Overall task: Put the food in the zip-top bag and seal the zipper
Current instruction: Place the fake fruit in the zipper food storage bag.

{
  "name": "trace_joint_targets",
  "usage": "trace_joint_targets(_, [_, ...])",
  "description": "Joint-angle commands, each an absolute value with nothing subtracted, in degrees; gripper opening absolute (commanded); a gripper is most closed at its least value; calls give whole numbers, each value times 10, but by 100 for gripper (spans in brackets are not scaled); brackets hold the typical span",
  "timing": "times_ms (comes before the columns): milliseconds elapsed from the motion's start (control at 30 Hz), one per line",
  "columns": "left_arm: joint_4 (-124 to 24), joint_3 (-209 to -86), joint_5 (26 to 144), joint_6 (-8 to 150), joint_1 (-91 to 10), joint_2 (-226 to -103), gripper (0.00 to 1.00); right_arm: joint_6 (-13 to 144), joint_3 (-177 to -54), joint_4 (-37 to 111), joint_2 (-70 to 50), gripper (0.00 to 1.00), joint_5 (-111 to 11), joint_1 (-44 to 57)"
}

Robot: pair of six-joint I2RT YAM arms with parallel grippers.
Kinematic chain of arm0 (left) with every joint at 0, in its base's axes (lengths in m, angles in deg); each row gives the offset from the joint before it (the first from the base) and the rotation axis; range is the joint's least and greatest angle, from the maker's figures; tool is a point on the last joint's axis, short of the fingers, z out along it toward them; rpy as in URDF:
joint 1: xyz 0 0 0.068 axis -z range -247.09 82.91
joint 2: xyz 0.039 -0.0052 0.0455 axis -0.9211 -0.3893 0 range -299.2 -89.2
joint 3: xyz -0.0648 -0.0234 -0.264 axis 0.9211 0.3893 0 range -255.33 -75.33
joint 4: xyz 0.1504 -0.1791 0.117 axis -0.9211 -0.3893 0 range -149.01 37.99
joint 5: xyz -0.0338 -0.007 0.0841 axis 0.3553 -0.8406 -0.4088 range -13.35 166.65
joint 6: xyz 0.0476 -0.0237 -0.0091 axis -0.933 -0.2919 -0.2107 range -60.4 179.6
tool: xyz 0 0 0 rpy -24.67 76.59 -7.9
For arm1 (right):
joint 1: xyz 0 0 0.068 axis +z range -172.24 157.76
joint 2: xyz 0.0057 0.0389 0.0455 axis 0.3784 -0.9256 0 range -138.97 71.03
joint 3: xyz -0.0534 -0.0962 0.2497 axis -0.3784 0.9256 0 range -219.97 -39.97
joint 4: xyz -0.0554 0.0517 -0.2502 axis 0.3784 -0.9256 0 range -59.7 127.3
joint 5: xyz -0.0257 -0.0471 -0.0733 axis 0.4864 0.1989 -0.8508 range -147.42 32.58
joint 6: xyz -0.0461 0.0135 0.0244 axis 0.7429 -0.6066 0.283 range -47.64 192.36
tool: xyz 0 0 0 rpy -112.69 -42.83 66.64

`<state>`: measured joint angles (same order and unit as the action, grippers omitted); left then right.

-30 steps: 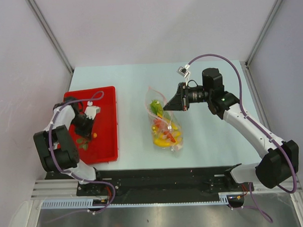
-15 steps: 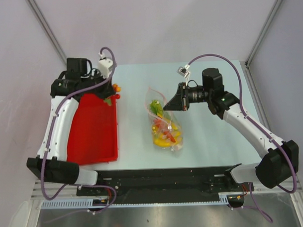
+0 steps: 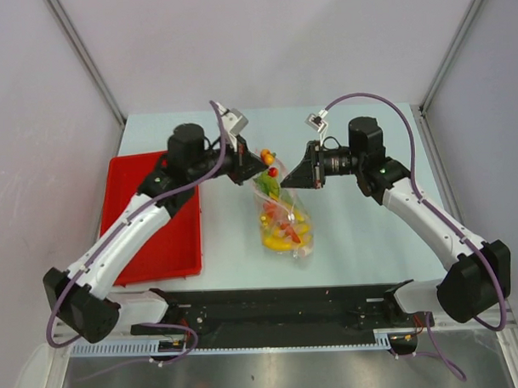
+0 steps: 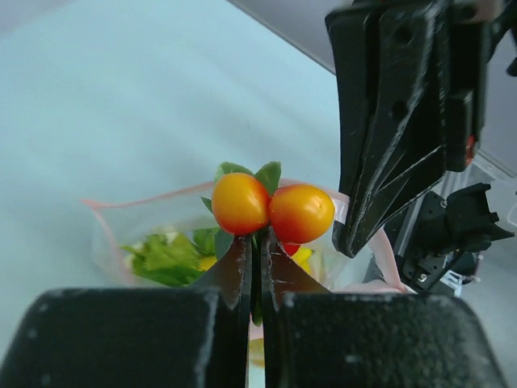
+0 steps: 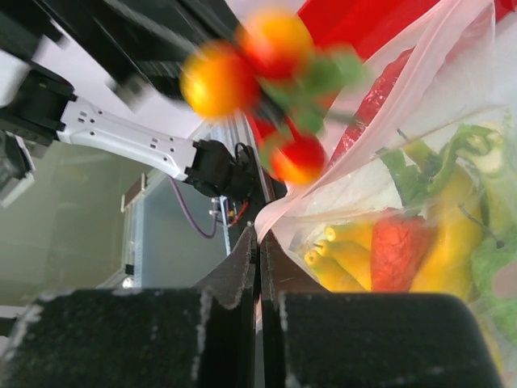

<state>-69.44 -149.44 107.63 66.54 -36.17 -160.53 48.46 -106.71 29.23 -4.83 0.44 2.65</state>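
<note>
One zip-top bag (image 3: pixel 283 223) is lying at the centre of the top view. Its long axis is running from the upper frame to the lower frame, and its mouth is pointing toward the upper edge. It is holding yellow bananas (image 3: pixel 278 242), a green vegetable (image 3: pixel 267 187) and some red pieces. The right gripper (image 3: pixel 286 181), fingers pressed together, is pinching the bag's mouth edge by the pinkish zipper (image 4: pixel 145 196). The left gripper (image 3: pixel 258 166), fingers clamped on the leafy stem of an orange-red fruit cluster (image 3: pixel 270 162), is holding that cluster just over the mouth. A red tray (image 3: pixel 137 249) is sitting at the left of the frame.
</note>
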Motion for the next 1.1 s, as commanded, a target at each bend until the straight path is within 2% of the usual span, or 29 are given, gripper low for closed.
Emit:
trace_joint_targets(0, [-548,-1442,996,776,-312,-1615,0,429,-1050,381,-31,0,32,18])
trace_joint_targets(233, [-541,-1398,970,818,-279,-1642,0,405,-1042,412,-32,0,47,5])
trace_joint_targets(500, [-632,-1366,930,766,-257,-1629,1,403,-1036,423,-26,0,56,-3])
trace_joint_targets(533, [-640,-1365,927,754,-257,-1627,6,405,-1034,425,-25,0,59,-4])
trace_joint_targets(600, [-667,-1374,937,735,-257,-1621,24,408,-1032,426,-23,0,62,-4])
trace_joint_targets(633, [-681,-1386,961,706,-257,-1621,50,411,-1032,426,-22,0,66,-4])
trace_joint_targets(667, [-712,-1399,967,690,-257,-1620,65,417,-1034,426,-23,0,68,-4])
trace_joint_targets(700, [-728,-1431,968,675,-257,-1615,84,423,-1036,424,-21,0,77,-4])
trace_joint_targets(733, [-743,-1444,976,639,-257,-1609,91,430,-1038,420,-21,0,81,-5])
trace_joint_targets(800, [-762,-1458,981,604,-259,-1572,100,457,-1040,396,-19,0,87,-4])
trace_joint_targets(900, [-791,-1453,1018,517,-265,-1527,100,478,-1041,380,-18,0,93,-4])
trace_joint_targets(1067, [-878,-1427,1073,270,-265,-1462,98,496,-1048,377,-17,0,98,4])
